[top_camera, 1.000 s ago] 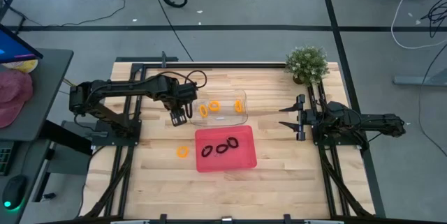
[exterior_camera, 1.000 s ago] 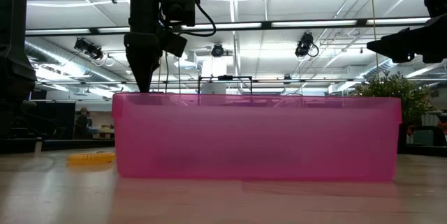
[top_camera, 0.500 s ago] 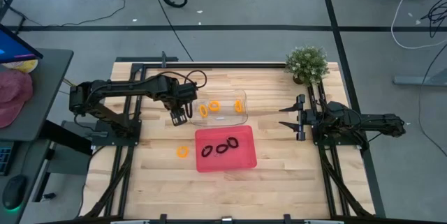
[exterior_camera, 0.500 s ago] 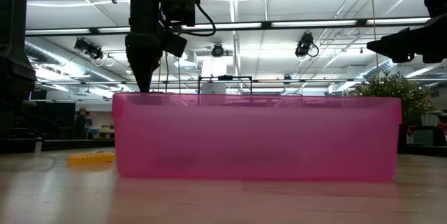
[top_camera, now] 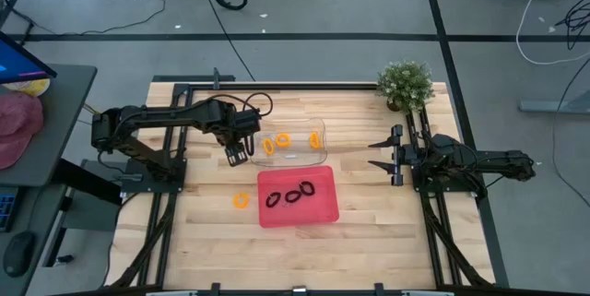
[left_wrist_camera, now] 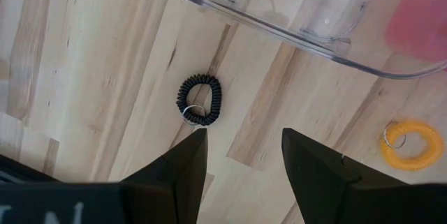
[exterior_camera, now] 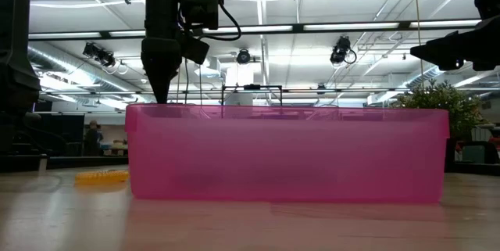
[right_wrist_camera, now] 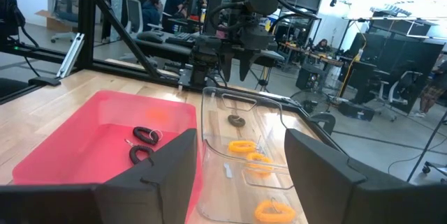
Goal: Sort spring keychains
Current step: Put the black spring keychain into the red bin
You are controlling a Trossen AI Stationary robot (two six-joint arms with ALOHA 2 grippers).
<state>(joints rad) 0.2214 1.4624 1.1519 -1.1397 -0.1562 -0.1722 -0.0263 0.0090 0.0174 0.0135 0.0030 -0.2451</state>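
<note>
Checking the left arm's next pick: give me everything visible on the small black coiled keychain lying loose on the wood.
The small black coiled spring keychain is a tight plastic-looking coil closed into an oval loop, with a thin metal ring at one end. It lies flat on the bare wooden table, outside the clear plastic tray, touching only the tabletop. The left gripper hangs well above it, fingers open, not touching.

My views are bright and evenly lit from ceiling strip lights (exterior_camera: 258, 26), which flare white in the low view. Shadows on the table (top_camera: 369, 227) are soft and faint. The near pink tray (exterior_camera: 287, 153) looks hazy, and the table edge before it blurs.
</note>
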